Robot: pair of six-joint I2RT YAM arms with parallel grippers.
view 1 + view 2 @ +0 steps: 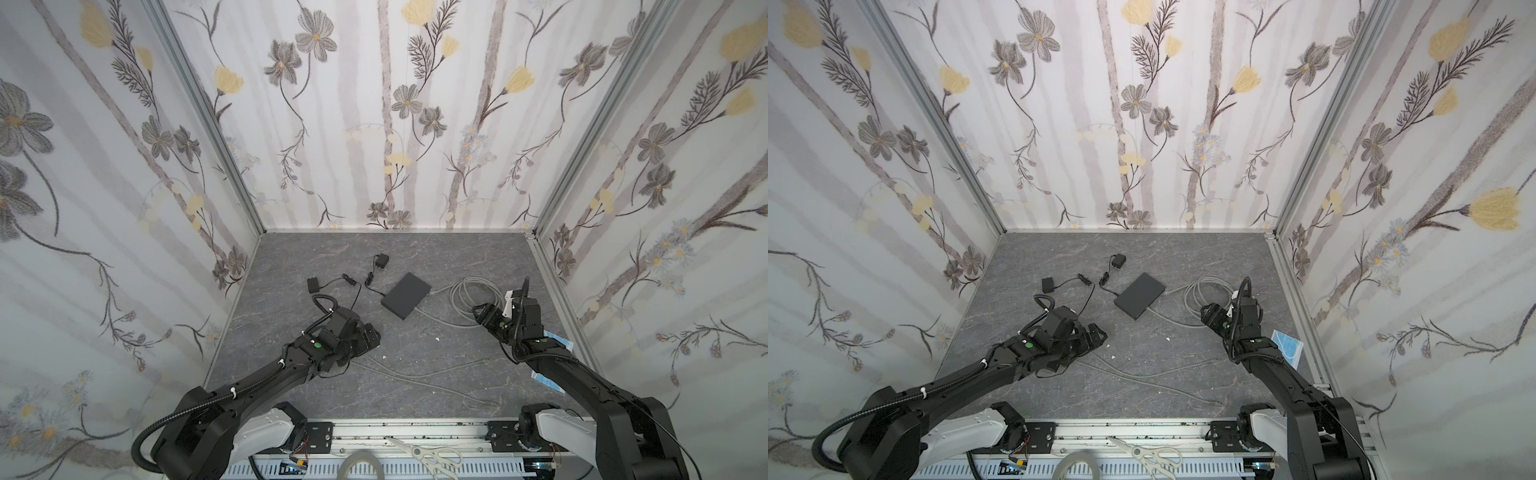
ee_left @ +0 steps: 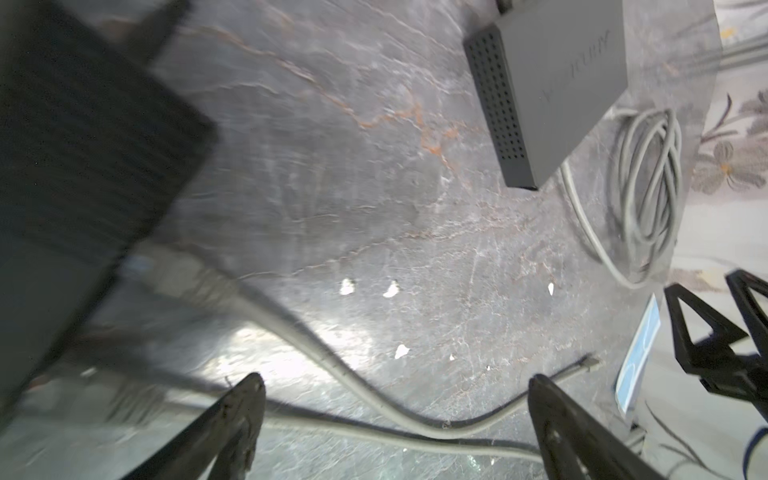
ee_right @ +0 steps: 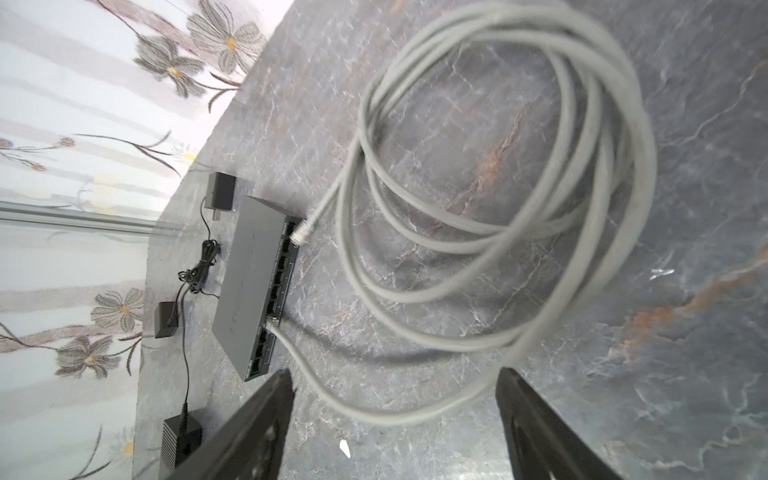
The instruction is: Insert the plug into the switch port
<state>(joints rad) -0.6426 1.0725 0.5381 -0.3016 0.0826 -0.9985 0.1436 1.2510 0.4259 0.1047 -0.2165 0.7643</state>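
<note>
bare table (image 1: 461, 255) lies open behind the switch (image 1: 406, 295) and toward the near middle. a grey coil (image 1: 456, 297) crowds its port side, with a plug (image 3: 300, 233) at the end port. adapters (image 1: 381, 261) and thin cords (image 3: 202, 262) clutter the left side, and slack cable (image 2: 446, 433) crosses the near table.

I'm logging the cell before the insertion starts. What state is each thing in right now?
Left pincer: open, empty.
Right pincer: open, empty.
Switch: flat on the table, one port taken.
Grey cable: one end seated in a switch port.
Loose plug: lying against the port row's end, looks unseated.
Coil: looped on the table.
Power adapter: on the table, in no socket.
</note>
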